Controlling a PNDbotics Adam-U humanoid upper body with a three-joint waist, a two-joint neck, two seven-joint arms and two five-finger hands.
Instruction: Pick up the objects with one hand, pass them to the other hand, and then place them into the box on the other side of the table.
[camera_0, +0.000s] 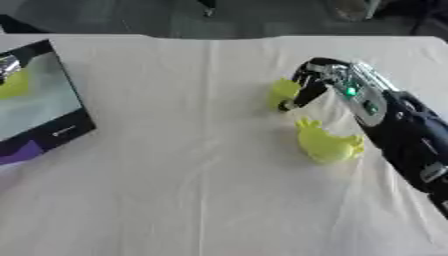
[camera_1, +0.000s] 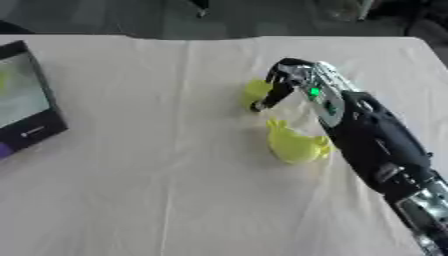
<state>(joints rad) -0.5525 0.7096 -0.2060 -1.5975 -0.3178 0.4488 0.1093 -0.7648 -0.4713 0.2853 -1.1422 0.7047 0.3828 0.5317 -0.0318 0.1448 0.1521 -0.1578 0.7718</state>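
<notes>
Two yellow-green toy-like objects lie on the white cloth at the right. My right hand (camera_0: 308, 82) reaches in from the lower right, its fingers curled down around the farther, smaller yellow-green object (camera_0: 281, 92), which stays low at the cloth. Just in front of it the larger yellow-green object (camera_0: 325, 143) lies free, beside my forearm. The black-rimmed box (camera_0: 63, 131) sits at the left edge with a yellow object (camera_0: 12, 85) inside. A silvery part (camera_0: 7, 65) shows over the box at the left edge; it may be my left hand.
The white cloth (camera_0: 192, 190) covers the table, with a fold line down its middle. A wide bare stretch of cloth lies between the box and the yellow-green objects. The table's far edge runs along the top, with a dark floor beyond.
</notes>
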